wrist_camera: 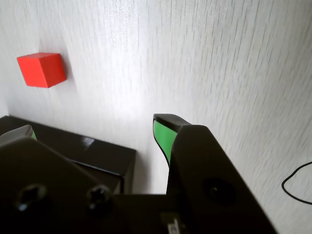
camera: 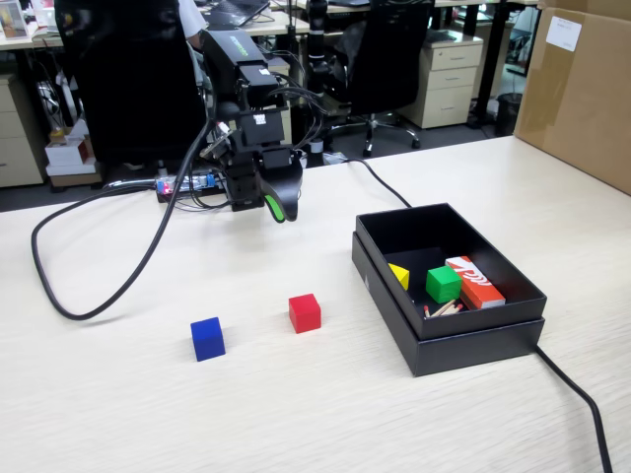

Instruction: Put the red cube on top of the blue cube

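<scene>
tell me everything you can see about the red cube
The red cube is a small solid block with plain matte bright-red faces and crisp edges, no markings. It sits flat on the pale wood-grain table, one corner turned toward the fixed camera. Nothing touches it: the blue cube lies apart to its left in that view, the black box to its right, and the pincer hangs behind it.

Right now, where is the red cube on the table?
In the fixed view the red cube sits on the table, between the blue cube on its left and the black box on its right.
</scene>
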Tool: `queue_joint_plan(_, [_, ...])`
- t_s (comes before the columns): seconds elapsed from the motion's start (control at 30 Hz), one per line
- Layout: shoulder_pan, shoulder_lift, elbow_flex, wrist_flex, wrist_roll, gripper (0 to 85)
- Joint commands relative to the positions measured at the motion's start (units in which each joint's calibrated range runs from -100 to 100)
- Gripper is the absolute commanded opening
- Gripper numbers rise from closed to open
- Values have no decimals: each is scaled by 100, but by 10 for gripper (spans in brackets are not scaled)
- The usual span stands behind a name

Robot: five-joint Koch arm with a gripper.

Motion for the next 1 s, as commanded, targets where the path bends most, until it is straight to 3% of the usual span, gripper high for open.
queue_joint_plan(0.0, [10,449,961,-456,-10,472])
queue_joint_plan(0.43, [-132,3788,3916,-1043,0,473])
queue_joint_plan(0.97, [-88,5739,4895,-896,49,475])
